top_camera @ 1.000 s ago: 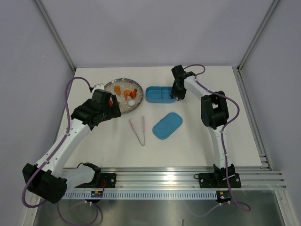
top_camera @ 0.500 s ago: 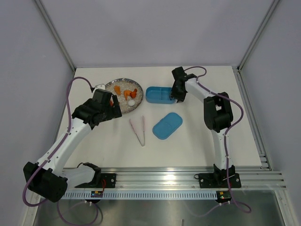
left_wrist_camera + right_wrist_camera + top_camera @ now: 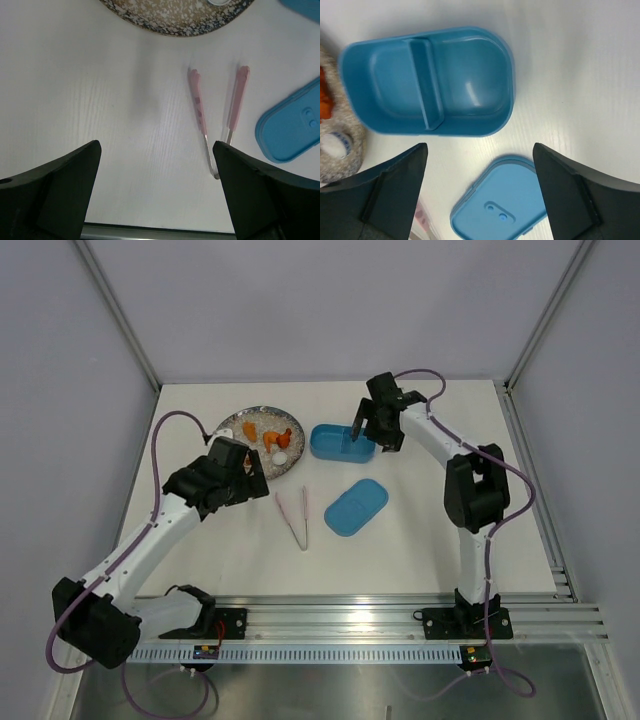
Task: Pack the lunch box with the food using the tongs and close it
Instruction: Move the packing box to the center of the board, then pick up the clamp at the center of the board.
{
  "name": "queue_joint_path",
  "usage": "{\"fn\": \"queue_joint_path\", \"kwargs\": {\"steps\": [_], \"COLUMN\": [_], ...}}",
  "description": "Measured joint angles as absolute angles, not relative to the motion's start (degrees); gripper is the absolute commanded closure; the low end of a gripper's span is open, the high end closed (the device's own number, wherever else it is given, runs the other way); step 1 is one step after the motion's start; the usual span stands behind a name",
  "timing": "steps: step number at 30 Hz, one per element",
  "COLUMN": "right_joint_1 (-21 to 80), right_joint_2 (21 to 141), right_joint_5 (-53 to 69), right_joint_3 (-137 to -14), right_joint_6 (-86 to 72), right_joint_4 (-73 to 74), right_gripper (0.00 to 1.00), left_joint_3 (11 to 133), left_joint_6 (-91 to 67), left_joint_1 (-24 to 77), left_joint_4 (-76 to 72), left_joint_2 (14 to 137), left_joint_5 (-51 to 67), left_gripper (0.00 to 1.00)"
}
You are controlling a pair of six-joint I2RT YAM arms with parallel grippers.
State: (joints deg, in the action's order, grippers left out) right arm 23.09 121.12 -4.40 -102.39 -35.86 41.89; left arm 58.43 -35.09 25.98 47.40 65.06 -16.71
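On the white table (image 3: 440, 530), the right gripper (image 3: 372, 433) has risen from the right end of the lunch box (image 3: 338, 442), and its claw has sprung wide and empty above it. The box sits just right of the speckled plate (image 3: 232, 426) with both compartments bare, so positioning it looks finished. Its lid (image 3: 356, 506) lies flat nearer the arms, apart from it. The left gripper (image 3: 156, 145), claw wide and empty, has shifted from the plate toward the tongs (image 3: 297, 518), which lie untouched between plate and lid. The food (image 3: 275, 438) is on the plate, so lifting the tongs seems next.
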Motion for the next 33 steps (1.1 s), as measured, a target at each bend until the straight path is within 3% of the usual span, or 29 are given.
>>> {"fn": "queue_joint_path", "kwargs": {"steps": [6, 15, 33], "right_joint_1": [22.83, 19.18, 18.74], "right_joint_2": [110.06, 97.69, 93.71], "right_joint_5": [-7.01, -8.23, -9.1], "right_joint_3": [-100.49, -87.96, -82.26], "right_joint_6": [-34.79, -34.72, -34.28], "right_joint_4": [41.34, 39.57, 39.59], "right_gripper": [0.04, 0.02, 0.01], "left_joint_3": [56.71, 54.7, 52.36], "left_joint_6": [-42.61, -53.43, -55.64], "left_joint_1": [33.58, 46.94, 49.89], "left_joint_4": [46.57, 43.42, 34.37], "left_joint_2": [67.0, 76.73, 92.4], "left_joint_5": [-16.86, -18.65, -18.74], "left_gripper": [0.01, 0.01, 0.32]}}
